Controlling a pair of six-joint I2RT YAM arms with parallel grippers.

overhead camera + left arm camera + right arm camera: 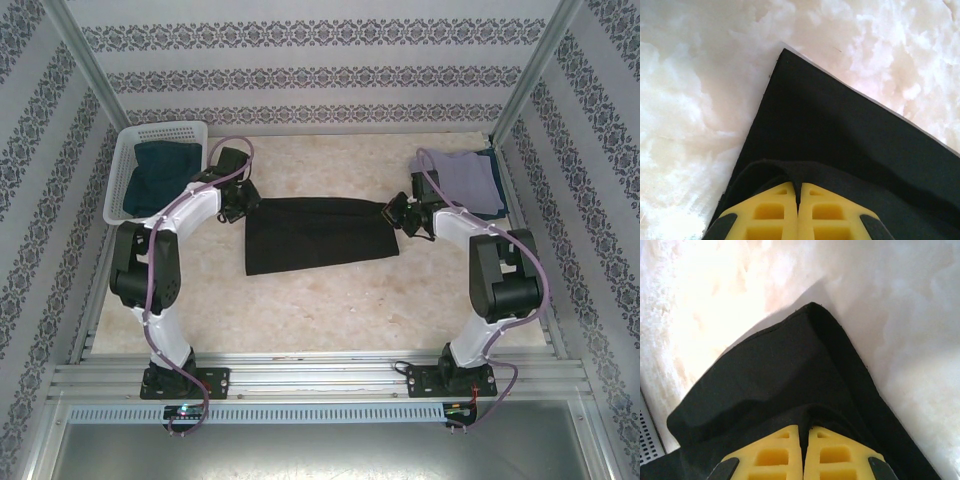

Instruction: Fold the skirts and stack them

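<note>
I hold the black skirt [320, 235] with both claws. My left claw [799, 187] is closed tight on its far left corner, and my right claw [805, 429] is clamped on its far right corner; in each wrist view the cloth rises in a small ridge between the yellow fingers [770, 212].

The skirt lies flat in the middle of the table [330, 310], between my two arms. Its long axis runs from left to right, almost parallel to the near edge of the table. The left side looks a little deeper than the right side, so I judge that it narrows toward the right, but I cannot tell for sure which end is the waist.

The step in hand, I think, is to lay the skirt out flat. To do it well, both claws should open together now, so that the far edge stays straight where it is. I should not pull the claws apart, because the cloth can slip out.

One dark blue skirt [160, 175] lies in the basket [118, 165] at the far left, and a lavender skirt [462, 178] lies at the far right.
</note>
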